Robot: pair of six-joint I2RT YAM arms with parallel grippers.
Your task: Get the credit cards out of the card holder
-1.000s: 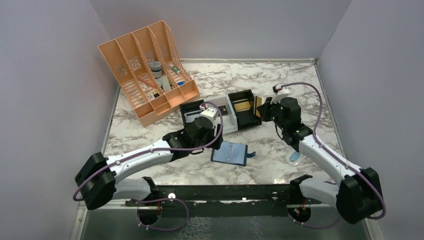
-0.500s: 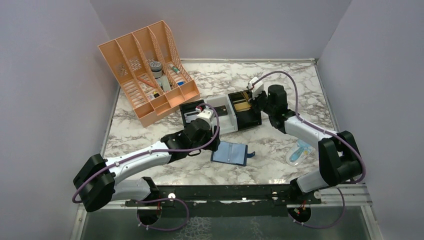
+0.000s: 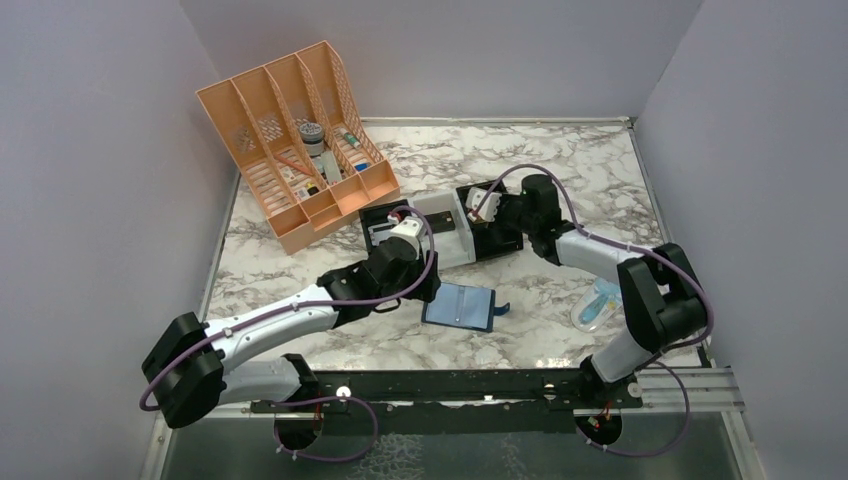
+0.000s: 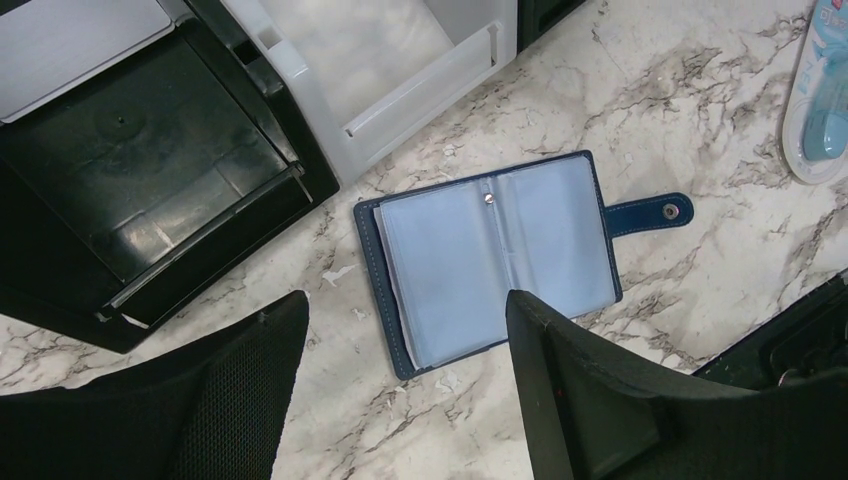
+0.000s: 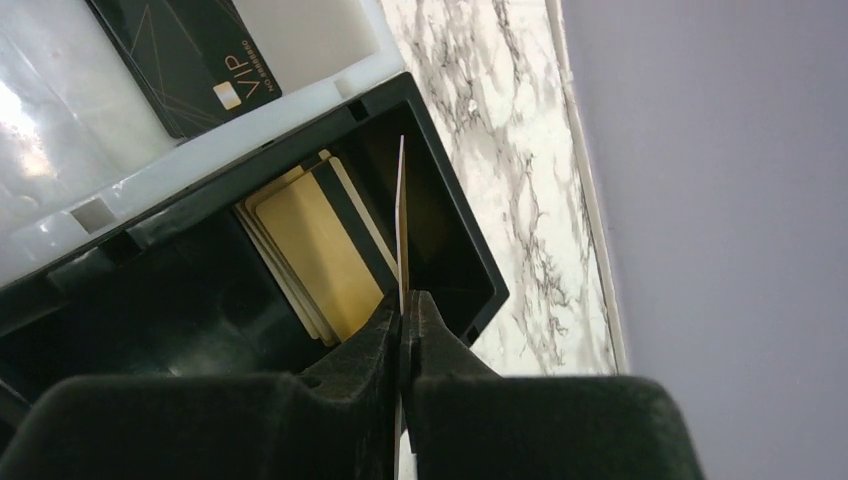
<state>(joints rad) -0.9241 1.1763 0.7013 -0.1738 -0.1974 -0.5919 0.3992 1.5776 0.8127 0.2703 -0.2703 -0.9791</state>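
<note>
Above the black plastic tray (image 5: pixel 455 255), pinching a thin credit card (image 5: pixel 401 220) edge-on in clamped right jaws for dropping onto the gold-tan stack (image 5: pixel 310 250), hovering spread, empty left jaws over the unfolded navy card holder (image 4: pixel 495 255) on the bench (image 4: pixel 650 120).

The bench (image 4: pixel 700 120) is smooth and marble-veined in white and grey, with a faint sheen. The card holder (image 4: pixel 495 265) has a dark navy, finely grained, leather-like cover with a stitched rim, cloudy blue-grey plastic sleeves and a small shiny metal snap. At 10 o'clock from it the black tray (image 4: pixel 150 190) is glossy plastic that catches reflections. At 12 o'clock the white tray (image 4: pixel 400 60) is smooth semi-gloss plastic. The fingers (image 4: pixel 240 400) of the left tool (image 4: pixel 400 305) are matt black with a fine woven texture. The credit cards (image 5: pixel 295 245) look like satin gold-tan plastic. The held credit card (image 5: pixel 401 200) in the right tool (image 5: pixel 402 305) is thin and stiff. The file rack (image 3: pixel 290 140) is matt orange plastic.
</note>
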